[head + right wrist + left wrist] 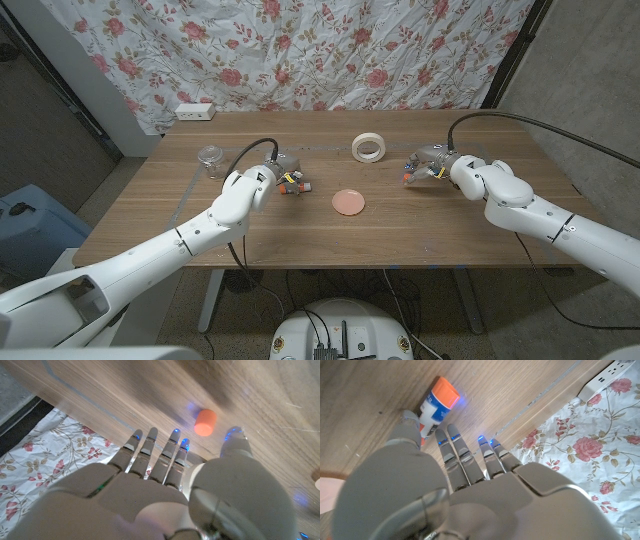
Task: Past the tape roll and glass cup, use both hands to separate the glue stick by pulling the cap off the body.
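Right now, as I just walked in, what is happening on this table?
The glue stick looks already pulled apart. Its body lies on the table beside the thumb of the left hand; whether it is gripped is unclear. A small orange piece, likely the cap, lies in front of the right hand, whose fingers are spread and off it.

Pink round dish (349, 202) on the wooden table (450, 230); white power strip (195, 112) at its far edge.
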{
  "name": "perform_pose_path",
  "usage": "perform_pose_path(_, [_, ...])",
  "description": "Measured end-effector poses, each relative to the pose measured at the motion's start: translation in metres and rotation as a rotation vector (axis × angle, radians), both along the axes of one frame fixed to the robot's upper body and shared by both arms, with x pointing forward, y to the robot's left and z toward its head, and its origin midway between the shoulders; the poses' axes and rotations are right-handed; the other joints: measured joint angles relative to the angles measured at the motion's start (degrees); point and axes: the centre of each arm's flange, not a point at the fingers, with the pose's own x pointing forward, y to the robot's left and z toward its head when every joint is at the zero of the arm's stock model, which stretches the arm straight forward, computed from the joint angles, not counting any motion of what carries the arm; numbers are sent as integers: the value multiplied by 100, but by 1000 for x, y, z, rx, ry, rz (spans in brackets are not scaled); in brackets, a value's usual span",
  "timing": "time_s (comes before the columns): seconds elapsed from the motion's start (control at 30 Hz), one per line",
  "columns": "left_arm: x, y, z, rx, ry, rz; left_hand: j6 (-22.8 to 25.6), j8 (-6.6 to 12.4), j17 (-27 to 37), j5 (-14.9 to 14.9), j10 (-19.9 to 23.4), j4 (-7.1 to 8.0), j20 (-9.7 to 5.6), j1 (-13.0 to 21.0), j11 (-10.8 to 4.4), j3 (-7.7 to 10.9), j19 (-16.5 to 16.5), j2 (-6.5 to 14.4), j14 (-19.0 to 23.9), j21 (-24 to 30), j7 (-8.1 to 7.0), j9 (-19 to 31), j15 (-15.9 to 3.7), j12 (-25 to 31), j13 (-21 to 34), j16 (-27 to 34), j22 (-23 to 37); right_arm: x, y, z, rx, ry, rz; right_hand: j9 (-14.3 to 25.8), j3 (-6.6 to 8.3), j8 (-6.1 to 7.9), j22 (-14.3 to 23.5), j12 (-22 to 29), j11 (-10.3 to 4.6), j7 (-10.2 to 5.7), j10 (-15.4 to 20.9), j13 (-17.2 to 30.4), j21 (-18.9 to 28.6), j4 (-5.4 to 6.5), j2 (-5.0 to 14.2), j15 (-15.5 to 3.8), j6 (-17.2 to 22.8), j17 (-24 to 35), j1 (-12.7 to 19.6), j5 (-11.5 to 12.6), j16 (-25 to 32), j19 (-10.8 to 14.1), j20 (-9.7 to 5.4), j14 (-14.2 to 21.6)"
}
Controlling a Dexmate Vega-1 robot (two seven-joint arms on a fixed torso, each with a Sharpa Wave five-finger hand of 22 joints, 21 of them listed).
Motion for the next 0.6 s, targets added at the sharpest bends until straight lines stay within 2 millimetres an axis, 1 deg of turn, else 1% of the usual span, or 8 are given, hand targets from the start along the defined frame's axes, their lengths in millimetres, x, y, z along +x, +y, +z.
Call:
perform_pose_path(0.03, [0, 0, 0, -1, 0, 0, -1, 0, 0, 0, -14, 16, -1, -16, 14, -16, 1, 4, -37, 0, -1, 0, -7, 0, 0, 0, 0, -1, 0, 0, 1, 0, 0, 0, 0, 0, 0, 0, 2, 1, -40, 0, 0, 0, -42, 0, -1, 0, -43, 1, 0, 0, 0, 0])
perform_pose_path(0.13, [-1, 2, 0, -1, -1, 6, -114, 0, 0, 0, -160, 16, -10, -131, 11, -63, -52, -34, -88, 0, 30, -13, 9, 0, 0, 0, 0, -1, 0, 0, 1, 0, -5, 0, 0, -43, 0, 0, 13, 41, -70, -13, 0, 0, -39, 22, -41, 0, -41, 1, 0, 0, 0, -22])
perform_pose_path(0.2, [-2, 3, 0, -2, -2, 6, -173, 0, 6, 0, -232, 32, 6, -171, 9, -79, -93, -65, -124, 0, 12, -17, 1, 0, 1, 0, 0, -1, -1, 0, 2, 1, -8, 0, 0, -43, 0, 0, 26, 41, -83, -26, 0, 0, 21, 17, -41, 0, -101, 1, 0, 0, 0, -47])
perform_pose_path(0.27, [-2, 5, 1, -6, 0, 15, -277, 0, 13, 0, -337, 37, 11, -241, 13, -112, -123, -90, -156, 0, 47, -17, 1, 0, 1, 0, 0, -2, 0, 0, 2, 1, -9, 0, 0, -43, 0, 0, 44, 41, -100, -26, 0, 0, 21, 10, -41, 0, -101, 1, 0, 0, 0, -53])
perform_pose_path(0.33, [-2, 7, 1, -9, 2, 21, -409, 0, 13, -6, -456, 40, 4, -306, 17, -134, -156, -94, -219, 0, 67, -17, 14, 0, 1, 0, 0, -3, 1, 0, 1, 1, -9, 0, 0, -43, 0, 0, 14, 40, -131, -26, 0, 0, 21, 10, -43, 0, -100, 1, 0, 0, 0, -53])
perform_pose_path(0.43, [-3, 10, 2, -12, 2, 26, -514, 0, 13, -27, -618, 48, 10, -370, 19, -142, -194, -118, -276, 0, 103, -17, 7, 0, 1, 0, 0, -3, 1, 1, 1, 2, -12, 0, 0, -64, 0, 0, 18, 38, -135, -26, 0, 0, 21, 9, -105, 0, -100, 1, -45, -1, 1, -54])
perform_pose_path(0.5, [-3, 11, 3, -15, 3, 28, -555, 0, 12, -27, -670, 52, -10, -396, 4, -178, -216, -136, -303, 0, 101, -17, 17, 0, 1, 0, 0, -3, 1, 1, 0, 3, -14, 0, 0, -88, 0, 0, 54, 39, -172, -26, 0, 0, 21, 10, -105, -1, -100, 1, -45, -22, 22, -95])
perform_pose_path(0.6, [-3, 13, 3, -20, 7, 30, -658, 0, 12, -27, -811, 82, 10, -528, 29, -208, -277, -155, -392, 0, 122, -16, 11, 0, 1, 0, 0, -3, 2, 1, 0, 6, -15, 0, 0, -110, 1, -23, 95, 51, -257, -52, 0, 0, 21, 30, -175, -1, -100, 1, -50, -31, 32, -139])
